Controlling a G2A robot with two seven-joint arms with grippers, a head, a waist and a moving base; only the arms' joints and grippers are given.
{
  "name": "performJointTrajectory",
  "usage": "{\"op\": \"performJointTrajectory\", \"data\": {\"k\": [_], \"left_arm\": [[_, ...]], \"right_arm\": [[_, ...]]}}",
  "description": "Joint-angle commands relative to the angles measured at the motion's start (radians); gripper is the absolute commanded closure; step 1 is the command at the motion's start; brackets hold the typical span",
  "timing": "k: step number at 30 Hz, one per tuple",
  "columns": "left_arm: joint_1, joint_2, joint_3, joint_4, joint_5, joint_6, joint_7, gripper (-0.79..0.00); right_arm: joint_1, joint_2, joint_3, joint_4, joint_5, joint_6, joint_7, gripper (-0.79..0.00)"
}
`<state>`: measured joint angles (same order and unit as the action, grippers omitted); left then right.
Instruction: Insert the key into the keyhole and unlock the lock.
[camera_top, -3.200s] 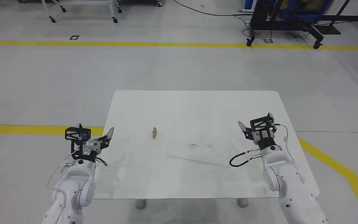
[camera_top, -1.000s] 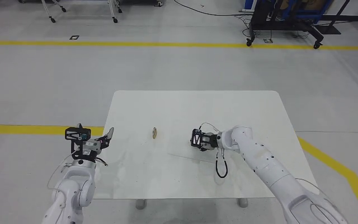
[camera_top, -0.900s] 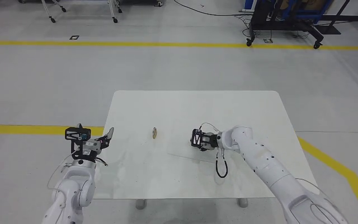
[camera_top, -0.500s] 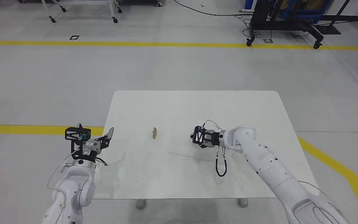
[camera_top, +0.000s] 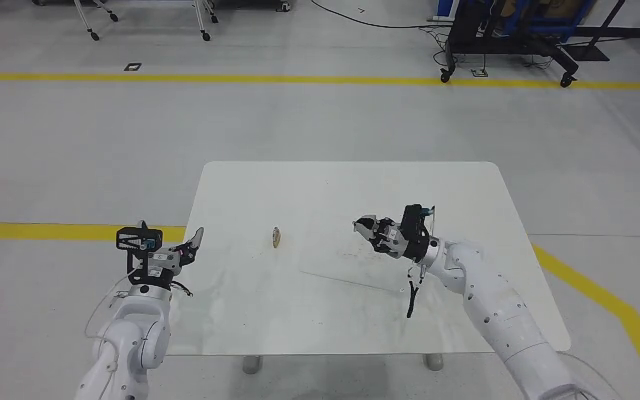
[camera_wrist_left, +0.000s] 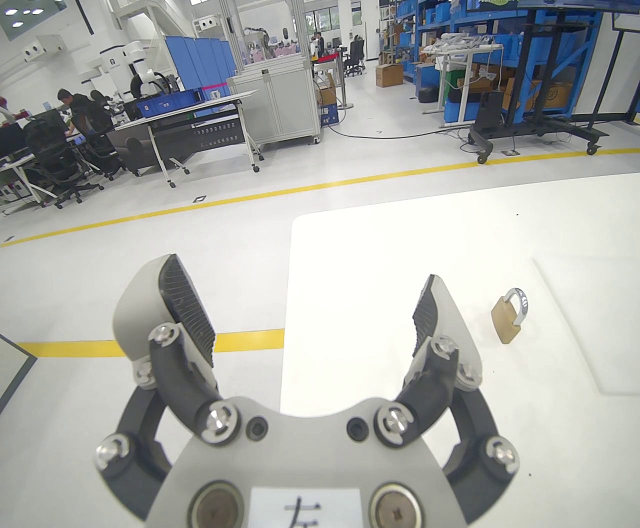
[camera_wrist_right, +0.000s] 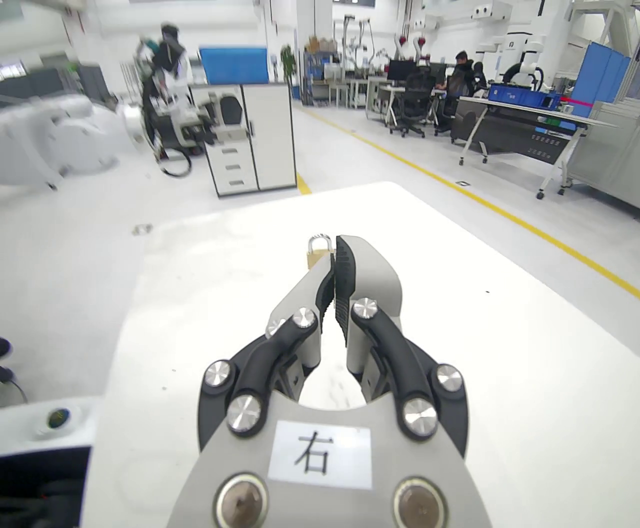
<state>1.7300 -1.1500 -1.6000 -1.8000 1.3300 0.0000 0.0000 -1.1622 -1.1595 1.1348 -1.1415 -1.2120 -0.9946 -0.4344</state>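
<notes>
The left gripper, at the 9 o'clock edge of the table in the top view, carries a white sticker on its base plate between two round screw heads. The sticker is hand-marked in black with the single character 左, meaning "left". The right gripper, over the table near its middle, has a white tag in the same spot on its base, marked 右, "right"; print on boxes, shelves and machines in the hall behind is too small to read.
</notes>
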Motion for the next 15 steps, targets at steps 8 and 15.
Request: {"op": "performJointTrajectory", "data": {"k": [8, 15], "left_arm": [[0.0, 0.0, 0.0, 0.0, 0.0, 0.0, 0.0, -0.785], [0.0, 0.0, 0.0, 0.0, 0.0, 0.0, 0.0, -0.785]], "right_arm": [[-0.019, 0.012, -0.027, -0.013, 0.096, -0.018, -0.031, 0.0], [-0.019, 0.012, -0.027, -0.013, 0.096, -0.018, -0.031, 0.0]]}}
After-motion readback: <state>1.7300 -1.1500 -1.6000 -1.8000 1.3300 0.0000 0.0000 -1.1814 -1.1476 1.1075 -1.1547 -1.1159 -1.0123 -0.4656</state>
